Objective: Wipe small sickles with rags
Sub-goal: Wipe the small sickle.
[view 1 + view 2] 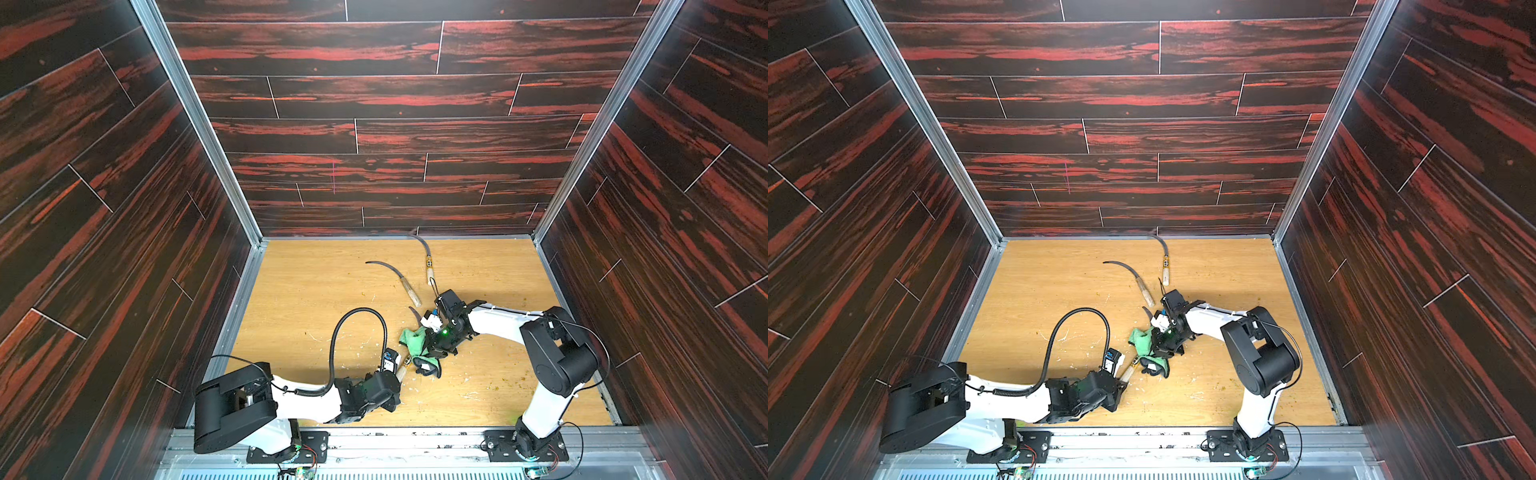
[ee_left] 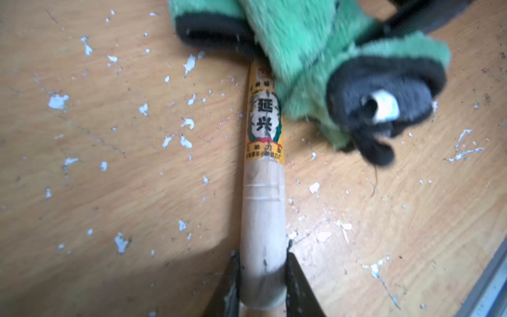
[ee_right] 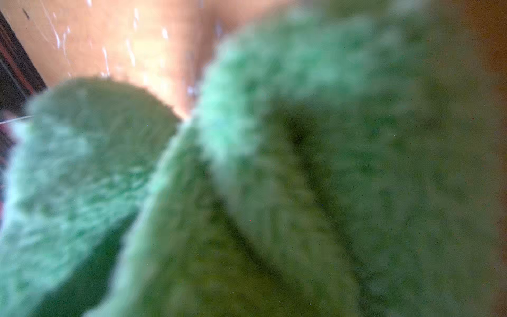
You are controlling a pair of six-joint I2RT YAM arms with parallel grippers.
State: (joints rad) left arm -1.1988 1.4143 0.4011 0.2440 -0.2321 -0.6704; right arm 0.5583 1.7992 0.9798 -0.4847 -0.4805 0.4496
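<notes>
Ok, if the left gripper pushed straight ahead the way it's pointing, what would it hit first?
Probably the green rag, bunched over the sickle that the left gripper holds; the jaws point along its handle toward the rag, though depth is unclear.

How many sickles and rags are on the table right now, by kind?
Small sickles: 3, the held sickle in the left gripper, plus the nearer loose sickle and the farther loose sickle.
Green rag: 1, draped over the held sickle's blade end.
Total: 4.
</notes>
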